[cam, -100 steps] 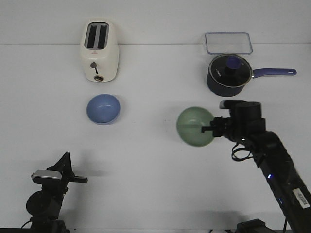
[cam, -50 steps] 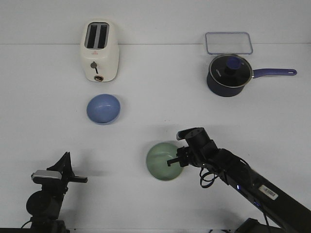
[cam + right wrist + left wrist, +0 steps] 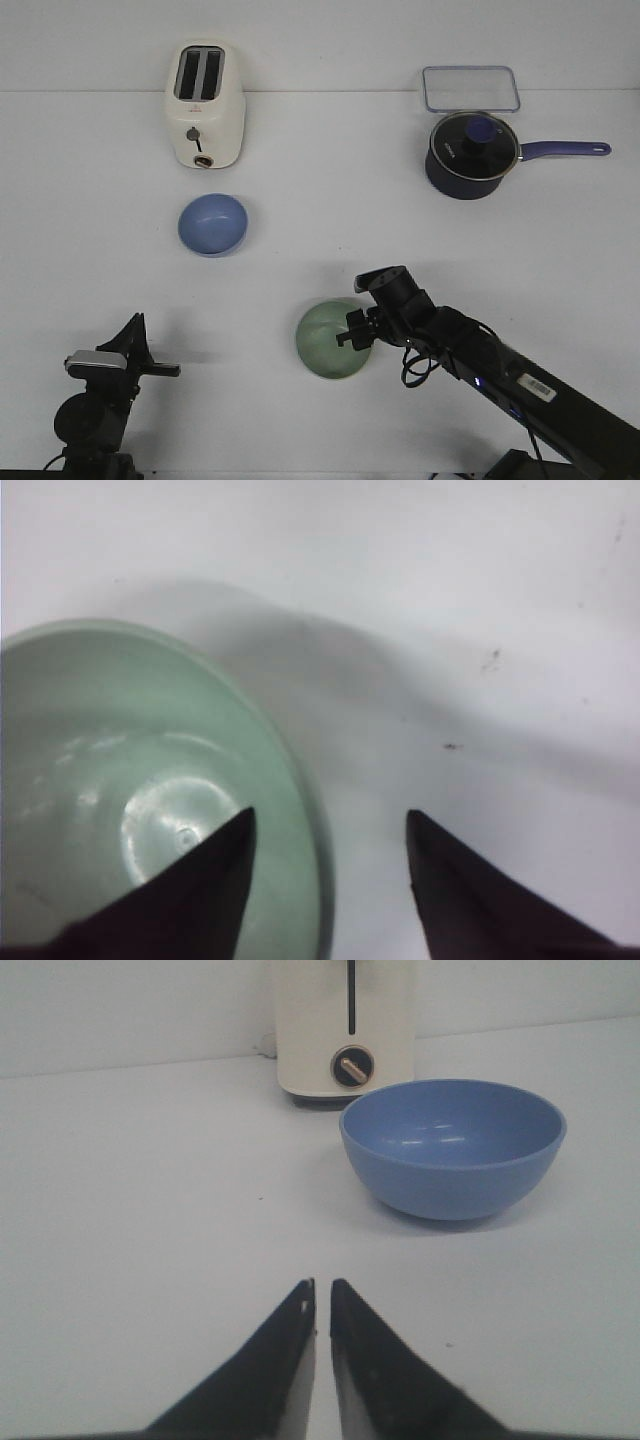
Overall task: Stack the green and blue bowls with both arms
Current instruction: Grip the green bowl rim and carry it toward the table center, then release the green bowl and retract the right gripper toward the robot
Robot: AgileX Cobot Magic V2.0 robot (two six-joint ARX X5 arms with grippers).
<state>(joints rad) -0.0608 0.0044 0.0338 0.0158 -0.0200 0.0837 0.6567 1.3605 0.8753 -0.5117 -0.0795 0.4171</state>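
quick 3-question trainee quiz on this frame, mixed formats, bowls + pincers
1. True or false: the green bowl is already stacked in the blue bowl.
2. Multiple choice: the right pincer is A) shut, away from any bowl; B) open, straddling the green bowl's rim; C) holding the saucepan.
3. Fill in: in the left wrist view, the thing right behind the blue bowl is the ____.

Key
1. False; the bowls sit apart on the table.
2. B; one finger is inside the bowl, one outside.
3. Toaster; the left pincer points toward both, its fingers nearly together.
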